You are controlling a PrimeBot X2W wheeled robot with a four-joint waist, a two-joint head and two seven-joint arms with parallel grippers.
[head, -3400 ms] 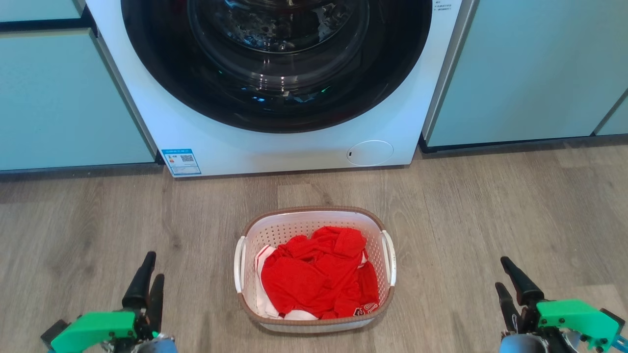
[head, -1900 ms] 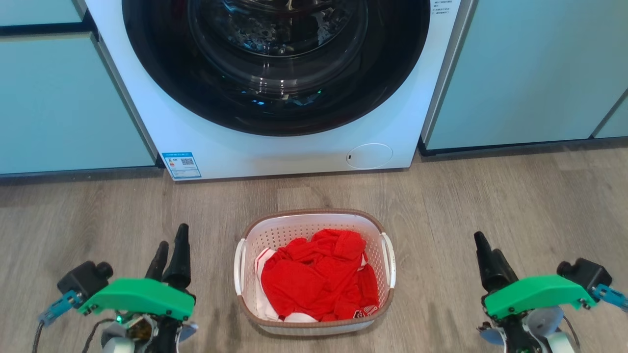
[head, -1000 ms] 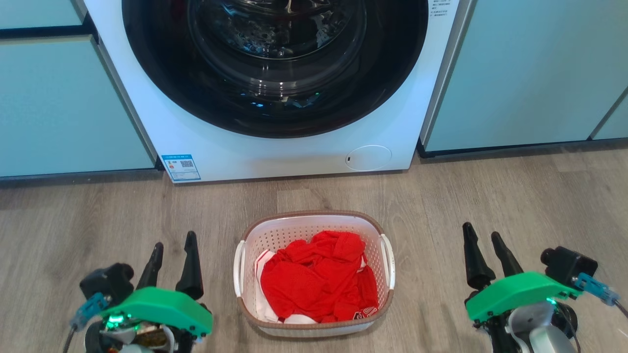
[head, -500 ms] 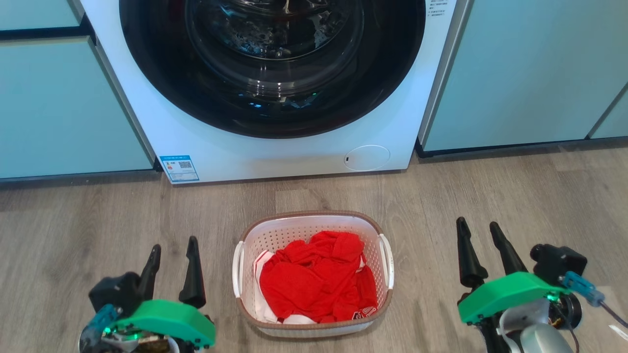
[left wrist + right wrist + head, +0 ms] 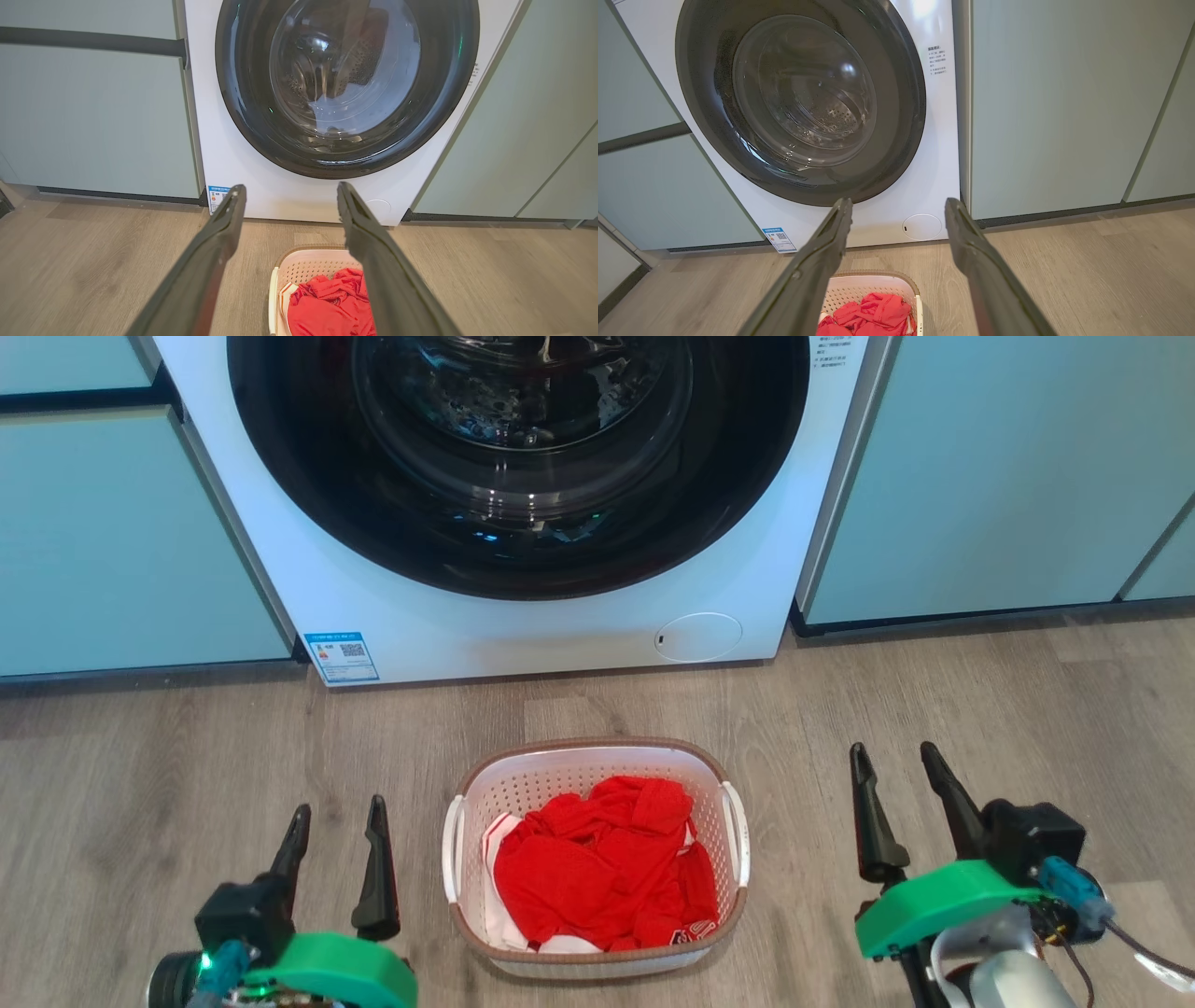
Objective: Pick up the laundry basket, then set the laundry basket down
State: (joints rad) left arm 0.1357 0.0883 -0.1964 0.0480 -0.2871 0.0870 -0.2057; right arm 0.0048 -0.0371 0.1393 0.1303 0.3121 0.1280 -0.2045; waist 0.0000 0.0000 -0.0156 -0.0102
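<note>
The laundry basket [image 5: 560, 773], white and perforated with a brown rim, rests on the wood floor in front of the washing machine and holds red clothes [image 5: 602, 863]. Its two white handles [image 5: 453, 847] run along its left and right sides. My left gripper [image 5: 338, 814] stands open to the left of the basket, clear of that handle, nothing between its fingers. My right gripper [image 5: 892, 754] is open too, further off on the basket's right. Both wrist views show the basket [image 5: 308, 266] [image 5: 873, 284] low beyond the spread fingers [image 5: 219, 233] [image 5: 831, 233].
A white front-loading washing machine [image 5: 560, 625] with a dark round door stands just behind the basket. Pale green cabinet fronts [image 5: 980, 476] flank it on both sides. Bare wood floor [image 5: 1027, 700] lies left and right of the basket.
Both arms have come forward and turned, and both grippers have stayed open. The right gripper has drifted left toward the basket. The basket has stayed put.
</note>
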